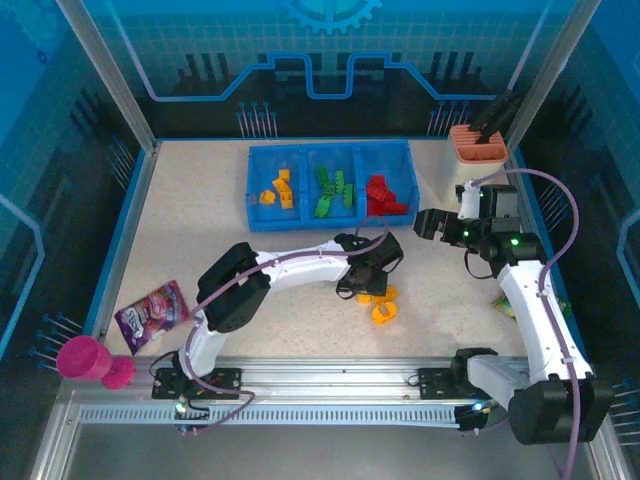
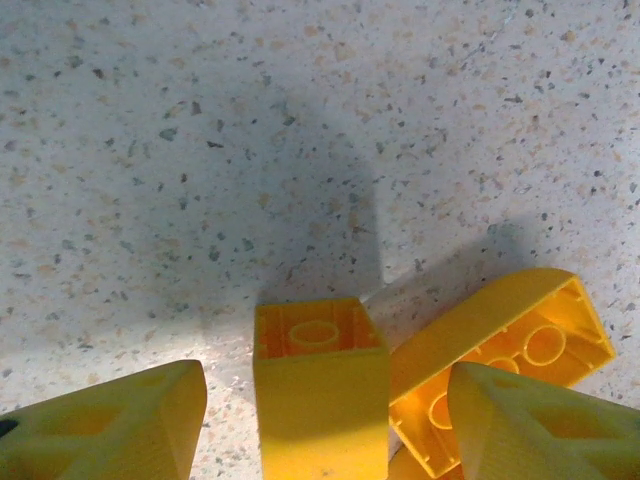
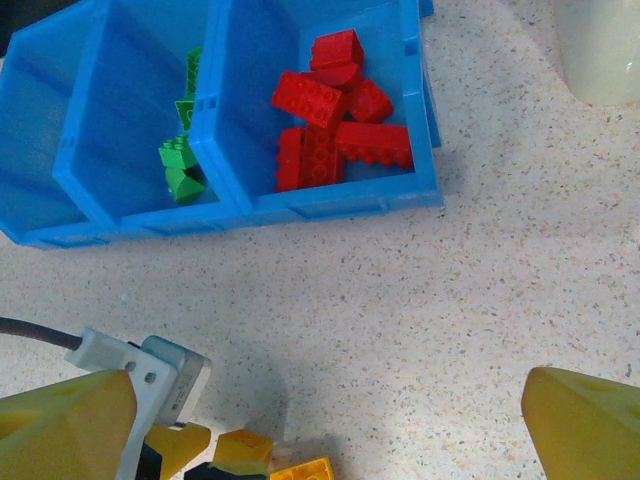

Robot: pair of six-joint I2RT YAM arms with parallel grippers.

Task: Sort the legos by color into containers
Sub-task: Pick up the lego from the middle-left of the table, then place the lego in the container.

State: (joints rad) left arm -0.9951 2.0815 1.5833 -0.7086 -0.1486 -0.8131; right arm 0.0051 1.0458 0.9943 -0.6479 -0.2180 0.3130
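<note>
The blue tray (image 1: 306, 203) stands at the back; its compartments hold orange-yellow legos (image 1: 277, 190) on the left, green legos (image 1: 331, 191) in the middle and red legos (image 1: 385, 194) on the right. A few orange-yellow legos (image 1: 381, 306) lie loose on the table. My left gripper (image 1: 362, 288) hangs over them, open. One yellow brick (image 2: 318, 345) stands between its fingers with a gap on each side, and another brick (image 2: 510, 350) lies underside up beside it. My right gripper (image 1: 428, 222) is open and holds nothing, right of the tray. The right wrist view shows the red legos (image 3: 335, 120), green legos (image 3: 180, 165) and loose yellow bricks (image 3: 245, 450).
A cream holder with an orange top (image 1: 478, 150) stands at the back right corner. A purple snack packet (image 1: 152, 312) and a pink cup (image 1: 85, 358) sit at the near left. Another packet (image 1: 503, 303) lies beside the right arm.
</note>
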